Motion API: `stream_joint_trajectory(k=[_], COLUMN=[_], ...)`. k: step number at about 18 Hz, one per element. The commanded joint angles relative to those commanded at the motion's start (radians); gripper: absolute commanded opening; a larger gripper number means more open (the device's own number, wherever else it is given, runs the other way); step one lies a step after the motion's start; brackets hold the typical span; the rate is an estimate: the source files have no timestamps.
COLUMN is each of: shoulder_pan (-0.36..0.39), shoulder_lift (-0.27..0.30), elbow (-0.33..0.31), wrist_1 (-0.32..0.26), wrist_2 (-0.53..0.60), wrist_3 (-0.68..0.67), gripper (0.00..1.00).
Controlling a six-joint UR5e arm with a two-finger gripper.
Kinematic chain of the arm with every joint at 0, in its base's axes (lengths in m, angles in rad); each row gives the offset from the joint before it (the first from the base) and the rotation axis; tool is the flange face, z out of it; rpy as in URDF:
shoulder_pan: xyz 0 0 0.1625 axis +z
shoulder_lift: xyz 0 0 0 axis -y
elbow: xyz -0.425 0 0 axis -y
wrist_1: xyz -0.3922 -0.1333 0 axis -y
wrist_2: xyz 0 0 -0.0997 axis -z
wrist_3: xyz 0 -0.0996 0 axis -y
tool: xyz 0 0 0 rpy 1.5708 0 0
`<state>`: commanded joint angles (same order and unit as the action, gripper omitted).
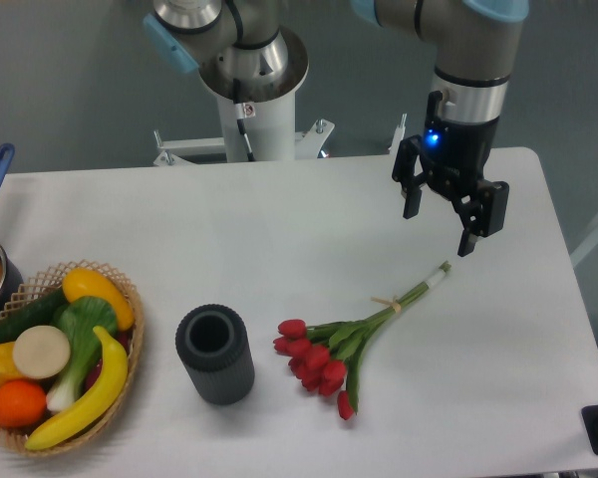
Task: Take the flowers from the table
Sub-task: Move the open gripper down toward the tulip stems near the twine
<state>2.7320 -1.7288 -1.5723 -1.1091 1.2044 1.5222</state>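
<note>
**Hand open above the stems, flowers not yet grasped**

Hand (441, 227) hangs with fingers spread, empty, above the tabletop (279, 219) and just beyond the cut stem ends. Nearest the camera: flowers (349, 344) lie flat, red heads toward the front edge, tied stems angling up-right toward the hand. Left of them, a dark cylinder (215, 354) stands upright; far left, a fruit basket (60, 354). Judgement: approach under way; descent, closing on the stems and lift remain.
</note>
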Motion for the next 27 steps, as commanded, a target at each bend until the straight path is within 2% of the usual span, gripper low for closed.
stream_joint_trajectory(k=[7, 11, 13, 19, 25, 27], shoulder_pan=[-0.017, -0.028, -0.028, -0.028, -0.061, -0.101], shoulder_lift=[-0.011, -0.046, -0.075, -0.136, -0.189, -0.202], elbow=[-0.011, -0.038, -0.038, -0.038, -0.043, -0.055], wrist_1=[0.009, 0.098, 0.121, 0.124, 0.120, 0.124], wrist_2=[-0.031, -0.086, -0.086, -0.075, 0.041, 0.058], wrist_3=[-0.176, -0.241, -0.241, -0.223, -0.143, -0.152], gripper=[1.00, 1.00, 1.00, 1.00, 1.00, 1.00])
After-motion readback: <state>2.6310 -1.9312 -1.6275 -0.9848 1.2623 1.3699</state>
